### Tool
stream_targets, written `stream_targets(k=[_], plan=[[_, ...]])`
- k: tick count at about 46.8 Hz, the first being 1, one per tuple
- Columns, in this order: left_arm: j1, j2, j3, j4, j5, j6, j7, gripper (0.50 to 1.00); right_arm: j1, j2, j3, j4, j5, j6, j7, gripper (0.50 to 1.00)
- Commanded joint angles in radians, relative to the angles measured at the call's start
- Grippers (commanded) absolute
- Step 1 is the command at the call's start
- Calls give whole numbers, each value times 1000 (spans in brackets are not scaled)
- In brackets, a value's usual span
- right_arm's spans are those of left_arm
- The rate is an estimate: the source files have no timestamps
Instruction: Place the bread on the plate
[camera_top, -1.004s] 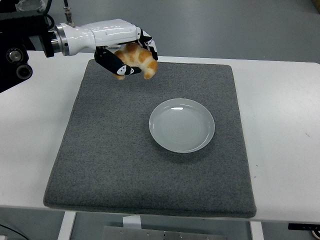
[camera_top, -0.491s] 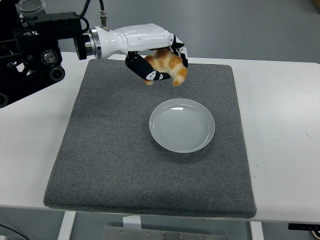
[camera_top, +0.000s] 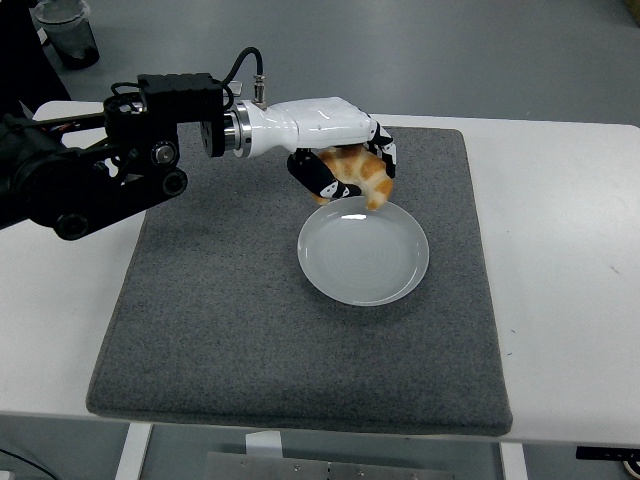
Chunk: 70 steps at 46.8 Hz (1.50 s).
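My left hand (camera_top: 345, 170), white with black fingers, reaches in from the left and is shut on a golden-brown piece of bread (camera_top: 358, 173). The bread hangs just over the far rim of a pale round plate (camera_top: 363, 252), which lies on the grey mat (camera_top: 220, 300). The bread's lower tip sits close above the plate's edge; I cannot tell whether it touches. Nothing lies on the plate. My right arm does not show.
The grey mat covers most of the white table (camera_top: 570, 250). My left arm's black forearm (camera_top: 100, 180) stretches across the mat's far left corner. A dark container (camera_top: 70, 35) stands on the floor at the top left.
My left hand has carried the bread to the right and down, from above the mat's far left part to the plate's far rim. More of the black forearm has come into view.
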Motion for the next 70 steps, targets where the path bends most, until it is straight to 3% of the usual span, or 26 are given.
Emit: stream_targets(k=[1, 15, 21, 40, 49, 65, 67, 70], plan=[[24, -23, 0, 18, 36, 4, 0, 500, 0, 0, 0, 0, 0, 0, 0, 930], [122, -118, 0, 67, 168, 13, 0, 500, 0, 0, 0, 0, 0, 0, 0, 930], [142, -140, 1, 94, 196, 47, 1, 500, 0, 0, 0, 0, 0, 0, 0, 930], [185, -192, 1, 177, 222, 71, 3, 500, 0, 0, 0, 0, 0, 0, 0, 930], [199, -195, 1, 191, 229, 103, 3, 500, 0, 0, 0, 0, 0, 0, 0, 930], [204, -194, 1, 191, 226, 103, 3, 500, 0, 0, 0, 0, 0, 0, 0, 930], [204, -194, 1, 191, 226, 103, 3, 563, 0, 0, 0, 0, 0, 0, 0, 930], [205, -192, 0, 191, 220, 103, 1, 709, 0, 0, 0, 0, 0, 0, 0, 930]])
